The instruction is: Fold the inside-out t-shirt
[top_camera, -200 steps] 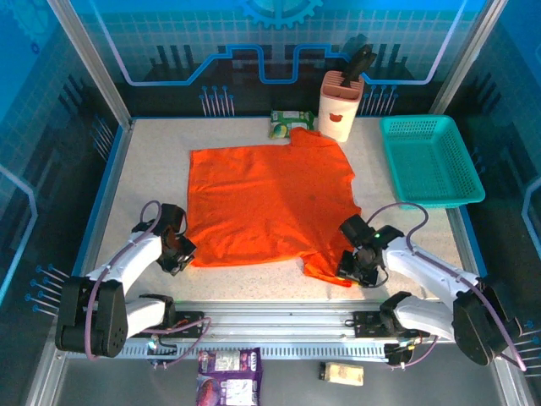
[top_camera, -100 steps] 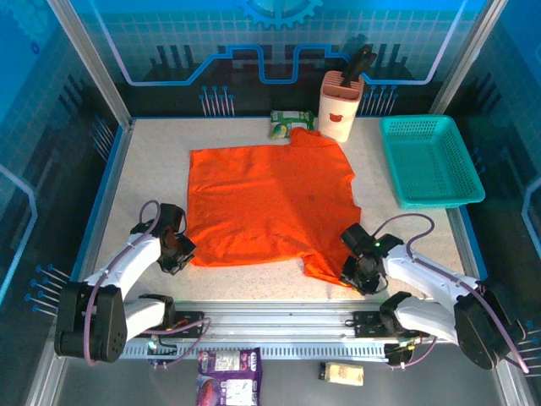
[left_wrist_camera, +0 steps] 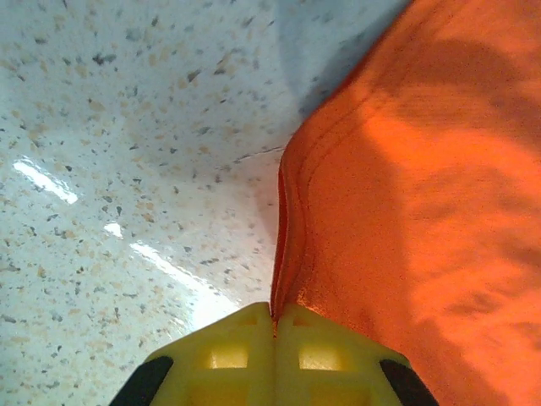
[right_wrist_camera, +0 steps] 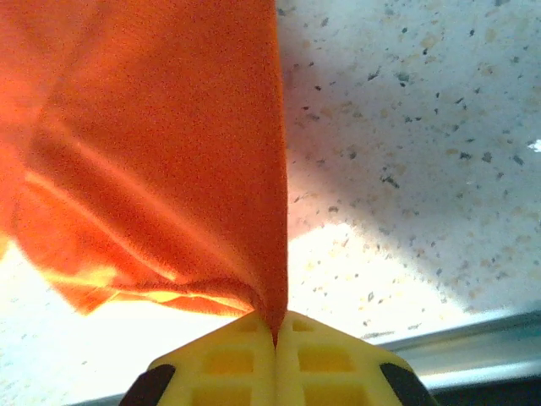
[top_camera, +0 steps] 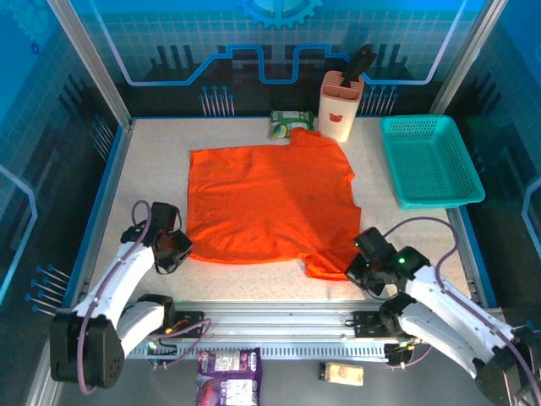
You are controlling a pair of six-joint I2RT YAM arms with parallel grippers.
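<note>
On the speckled table (top_camera: 135,169), two grippers and one garment. The left gripper (top_camera: 173,247) is clamped on the near-left hem of the one orange t-shirt (top_camera: 270,203), which is spread flat mid-table. One green packet (top_camera: 287,124) at the far edge, print unreadable. One pale holder (top_camera: 341,106), dark handle inside, hard to identify. The right gripper (top_camera: 359,269) is pinched on the bunched near-right sleeve, cloth end hidden between the jaws. One teal basket (top_camera: 431,165) far right.
</note>
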